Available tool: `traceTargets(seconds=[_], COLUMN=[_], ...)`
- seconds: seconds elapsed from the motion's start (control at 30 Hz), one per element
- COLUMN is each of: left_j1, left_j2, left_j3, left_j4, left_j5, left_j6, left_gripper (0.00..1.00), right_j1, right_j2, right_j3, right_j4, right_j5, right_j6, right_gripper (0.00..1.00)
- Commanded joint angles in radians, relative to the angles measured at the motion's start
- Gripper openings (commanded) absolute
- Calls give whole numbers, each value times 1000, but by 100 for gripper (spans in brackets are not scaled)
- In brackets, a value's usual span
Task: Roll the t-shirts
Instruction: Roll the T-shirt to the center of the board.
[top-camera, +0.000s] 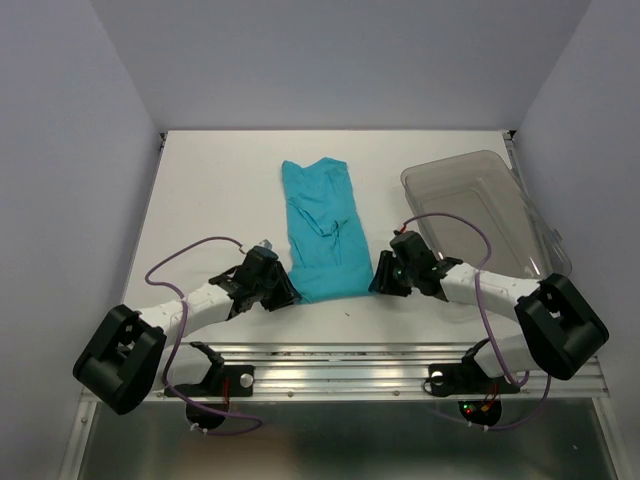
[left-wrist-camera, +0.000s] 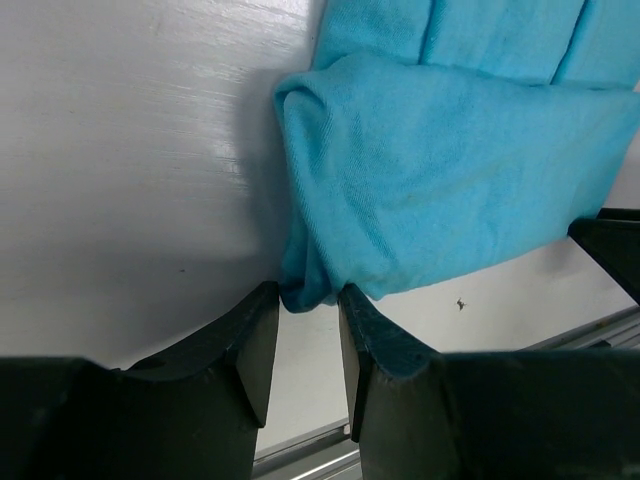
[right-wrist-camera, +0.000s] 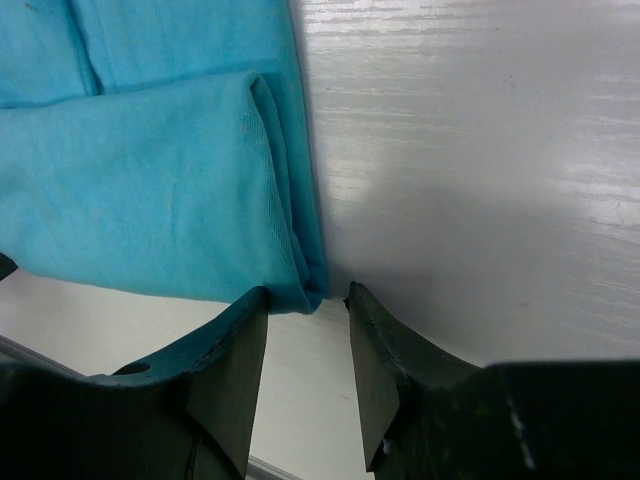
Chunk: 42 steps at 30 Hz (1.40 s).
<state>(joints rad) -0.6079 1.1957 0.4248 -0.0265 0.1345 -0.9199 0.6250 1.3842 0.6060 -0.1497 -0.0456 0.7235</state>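
Note:
The teal t-shirt (top-camera: 320, 235) lies on the white table, folded into a long strip, with its near end turned over in one thick fold (left-wrist-camera: 450, 150) (right-wrist-camera: 150, 170). My left gripper (top-camera: 283, 290) is low at the fold's near left corner. Its jaws are a little apart (left-wrist-camera: 308, 300), and the cloth corner sits between the tips, touching both. My right gripper (top-camera: 383, 275) is at the near right corner. Its jaws are apart (right-wrist-camera: 308, 297), and the corner lies against the left fingertip (right-wrist-camera: 250, 310) only.
The clear grey-tinted bin (top-camera: 490, 220) stands to the right of the shirt, just behind my right arm. The metal rail at the table's near edge (top-camera: 340, 365) runs close in front of both grippers, on the near side. Grey walls enclose the table on three sides.

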Motion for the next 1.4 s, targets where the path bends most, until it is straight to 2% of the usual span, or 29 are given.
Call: traceTargets(seconds=[0.0,0.33,0.47,0.57,0.63,0.87,1.13,1.37], left_j1=[-4,-4,-3,-4,-4,-4,-3,-1], left_j2=[-22,-48,-44,-38,-38,-54,-76,-93], left_j3=[0,-12,-14,-9,-3,29,84,114], left_j4=[-13,-15,2,10,10,-26,-95,-119], left_j5=[-52,-59,-47,-38,-33,-35,-47,-68], left_j6=[-7,-22,-23,-23,-22,-26,-43,-43], left_gripper=[41,43,29,5,0,0,0,0], right_j1=[1,1,1,1,1,1,1,1], right_j2=[-34,-2,9,4,-8,-40,-79,-83], right_j3=[-20,-5,8,12,15,46,89,104], right_j4=[10,29,30,30,29,-17,-63,-67], right_j5=[-10,-20,-23,-22,-23,1,41,41], right_j6=[-1,-13,-19,-24,-26,-41,-50,-58], right_gripper=[43,39,33,25,18,6,1,1])
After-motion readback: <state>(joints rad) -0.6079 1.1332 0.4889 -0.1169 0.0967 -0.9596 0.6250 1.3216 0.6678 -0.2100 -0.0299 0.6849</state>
